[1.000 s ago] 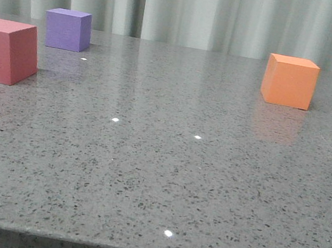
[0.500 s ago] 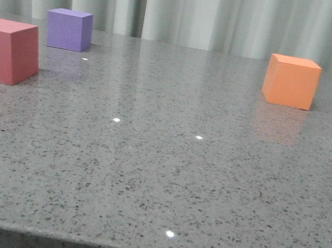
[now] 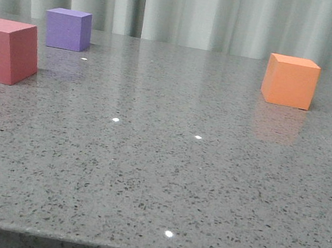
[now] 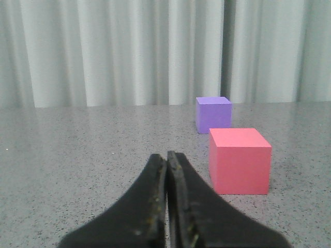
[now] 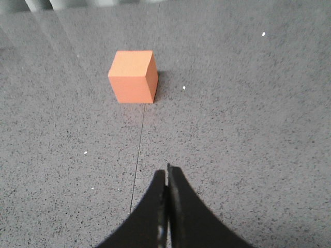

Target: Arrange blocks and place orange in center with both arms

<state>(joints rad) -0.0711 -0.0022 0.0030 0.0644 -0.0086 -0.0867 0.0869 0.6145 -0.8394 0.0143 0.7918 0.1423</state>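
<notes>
Both end effectors, left (image 4: pixel 166 206) and right (image 5: pixel 166 206), are pressed together and empty, no block grasped; next, the right must spread to reach the orange cube (image 5: pixel 133 76) near the bench's (image 3: pixel 162 181) far right edge.

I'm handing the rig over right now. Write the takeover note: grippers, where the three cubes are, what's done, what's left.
Left gripper: shut, empty, above the table, pointed toward the pinkish-red cube with the purple cube just behind it.
Right gripper: shut, empty, the orange cube ahead of it, well apart.
In the front view: pinkish-red cube at the left edge, purple cube behind it on the left, orange cube far right. All sit flat on the grey table, none touching.
Done: nothing arranged yet.
Left: open both grippers, line the cubes up, orange in the middle.
</notes>
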